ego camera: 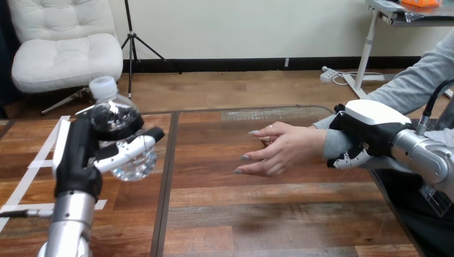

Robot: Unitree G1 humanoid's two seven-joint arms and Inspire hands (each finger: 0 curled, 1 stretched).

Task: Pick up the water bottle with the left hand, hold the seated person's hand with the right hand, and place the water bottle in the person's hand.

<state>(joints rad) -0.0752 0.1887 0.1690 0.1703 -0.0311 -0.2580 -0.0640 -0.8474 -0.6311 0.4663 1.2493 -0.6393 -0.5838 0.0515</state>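
Aloft, left robot hand (80, 155) grips clear bottle (108, 99); right robot hand (369, 126) clasps person's wrist (334, 143).

Clear water bottle (116, 113), white cap (103, 85); brown wood-grain table (257, 214), white tape (43, 152)

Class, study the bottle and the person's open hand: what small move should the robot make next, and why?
Probably carry the left hand rightward, bringing the water bottle toward the person's hand. Its fingers curl round the bottle, the right hand clasps the person's wrist, and the person's hand is open and empty, with bare table between.
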